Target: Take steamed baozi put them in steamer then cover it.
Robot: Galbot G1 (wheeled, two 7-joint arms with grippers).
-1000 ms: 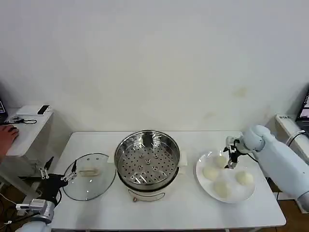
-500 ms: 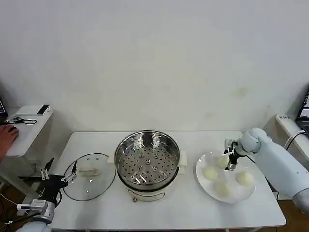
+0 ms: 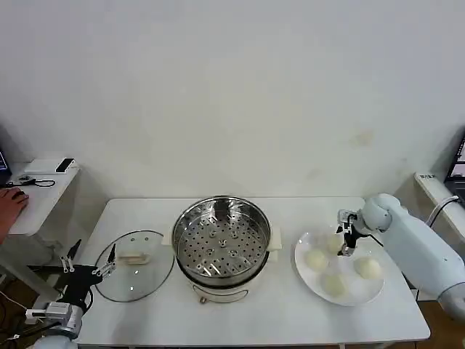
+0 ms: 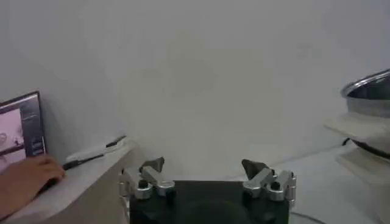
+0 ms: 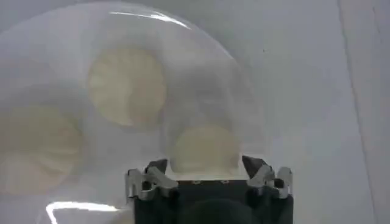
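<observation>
- The left hand (image 3: 91, 270) hangs off the counter's left edge, just beside the cover, its two fingers spread wide and gripping nothing; the left wrist view shows the same wide gap (image 4: 203, 172).
- The cover (image 3: 135, 275), a clear glass lid with a cream-white handle, lies flat on the white counter (image 3: 254, 320), left of the steamer and close to it.
- The steamer (image 3: 221, 243) stands in the middle of the counter, uncovered, with its perforated tray bare. Its steel rim also shows at the edge of the left wrist view (image 4: 368, 91).
- A white plate (image 3: 301, 265) sits right of the steamer and carries the four steamed baozi (image 3: 317, 259): one at the back under the right hand, one at the left, one at the right, and one at the front.
- The right hand (image 3: 344, 234) is down over the back of the plate, at the rearmost bun. In the right wrist view (image 5: 205, 166) its fingers stand wide apart on either side of that bun, not closed on it; I cannot tell whether they touch it.
</observation>
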